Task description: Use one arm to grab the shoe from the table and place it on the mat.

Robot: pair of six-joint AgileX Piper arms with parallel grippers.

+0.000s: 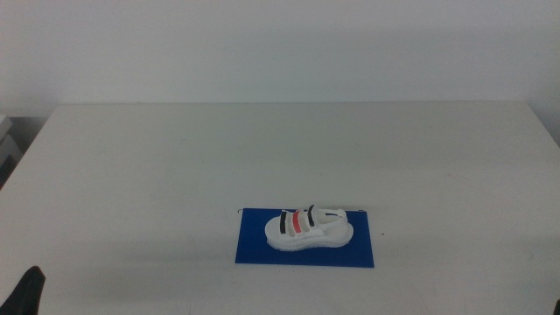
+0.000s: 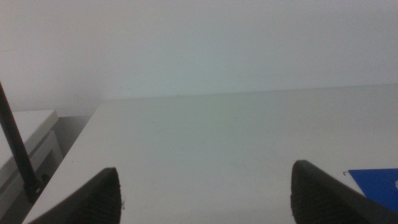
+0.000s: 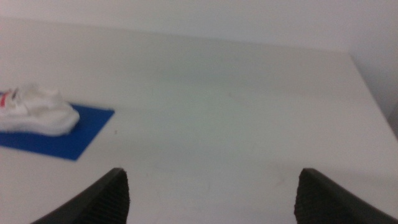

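Observation:
The white shoe with black and red stripes lies on the dark-blue mat near the front middle of the white table. It also shows in the right wrist view, resting on the mat. A corner of the mat shows in the left wrist view. My left gripper is open and empty, drawn back at the front left; its tip shows in the middle view. My right gripper is open and empty, drawn back to the right of the mat and out of the middle view.
A white cabinet and a black cable stand beyond the table's left edge. The table's right edge lies near my right gripper.

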